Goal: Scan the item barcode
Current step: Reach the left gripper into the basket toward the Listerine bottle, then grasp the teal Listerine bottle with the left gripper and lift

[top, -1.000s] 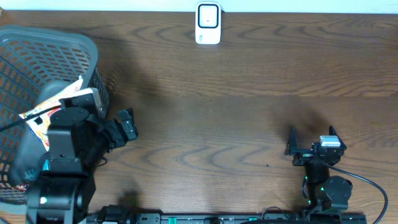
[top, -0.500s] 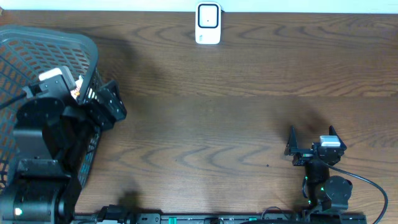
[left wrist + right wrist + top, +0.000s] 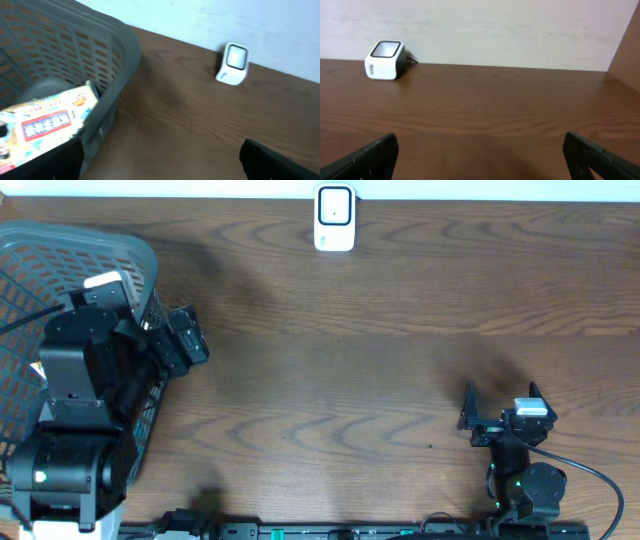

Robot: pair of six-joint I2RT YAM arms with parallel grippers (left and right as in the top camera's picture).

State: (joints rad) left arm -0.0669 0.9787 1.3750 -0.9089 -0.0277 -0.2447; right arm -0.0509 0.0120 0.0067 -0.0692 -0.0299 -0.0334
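Overhead, the left hand (image 3: 193,340) hung at the right rim of the grey mesh basket (image 3: 120,242) in the upper left of the frame. Its arm covered most of the basket's inside, so the item could not be made out from there. The left wrist view supplied what was hidden: a flat printed packet (image 3: 47,122), pale with a red label, lay inside the basket close to its wall, at the lower left of that frame. The hand's two dark fingers (image 3: 62,162) sat in the bottom corners of that picture, spread wide with nothing between them.

The white barcode scanner (image 3: 334,218) stood at the top centre of the overhead frame, at the far edge of the brown wooden surface (image 3: 350,390) and well apart from the basket. Both wrist views showed it in front of a pale wall, of which the overhead view showed only a strip.

The right hand (image 3: 502,398) sat at the lower right of the overhead frame, also spread wide and holding nothing. Its wrist view placed the scanner at the upper left, far across the surface.
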